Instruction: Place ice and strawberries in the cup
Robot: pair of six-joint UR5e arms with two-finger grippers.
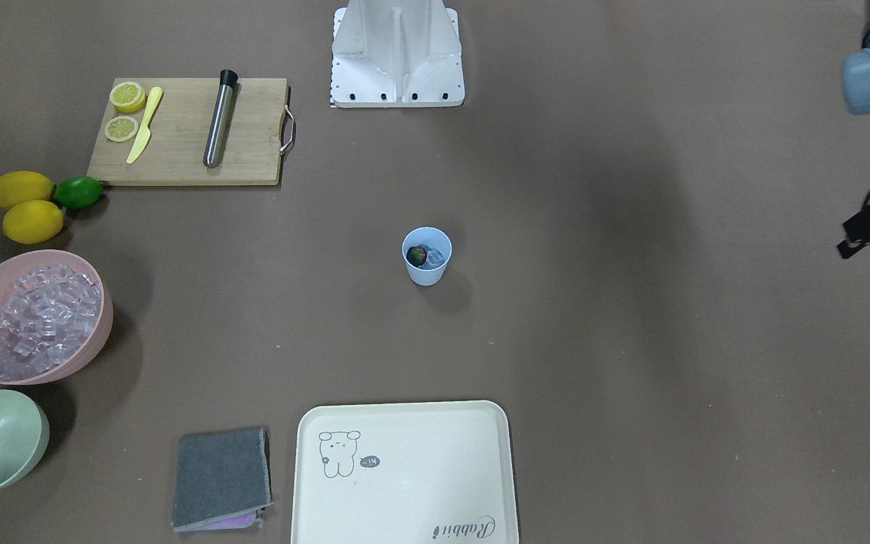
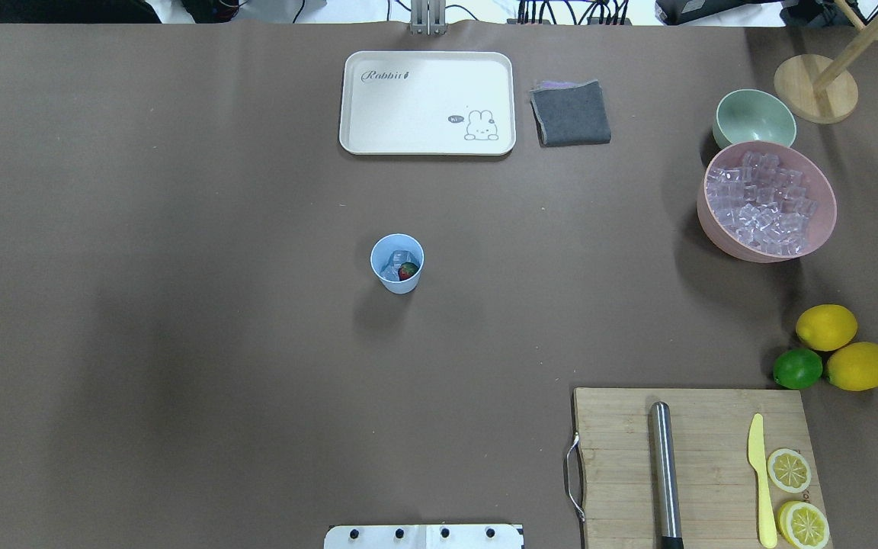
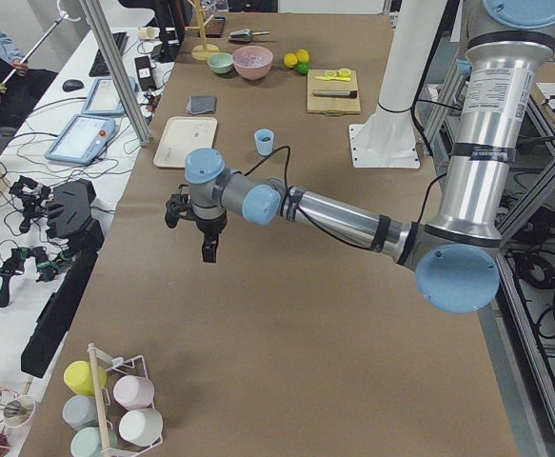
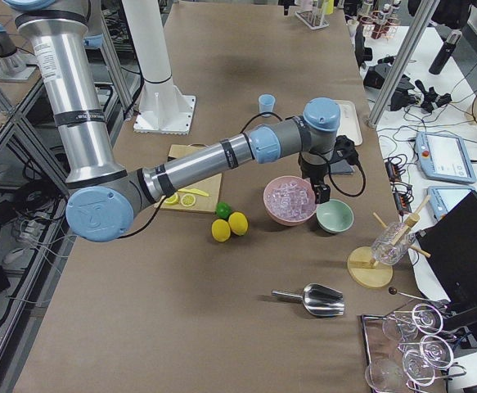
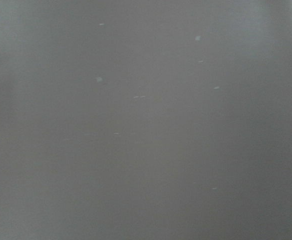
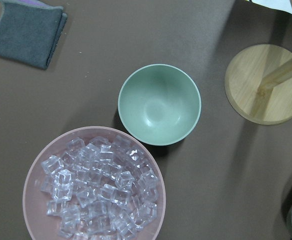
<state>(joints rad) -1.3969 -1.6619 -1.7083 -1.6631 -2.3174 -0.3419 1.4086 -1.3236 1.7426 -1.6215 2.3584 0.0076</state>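
The brown surface (image 2: 180, 305) spreads wide beneath me. My left pincer (image 3: 208, 249) hangs over a bare stretch, my right pincer (image 4: 321, 195) above the pink bowl (image 2: 713, 236) heaped with ice (image 2: 767, 202). Both are open and hold nothing. The cup (image 2: 399, 286) stands upright mid-surface, with a few cubes and the strawberry (image 2: 408, 270) inside.

Light: even, soft, overhead; faint shadow beside cup (image 1: 427, 257). Left wrist view: dim, blurred grey. Other views sharp.
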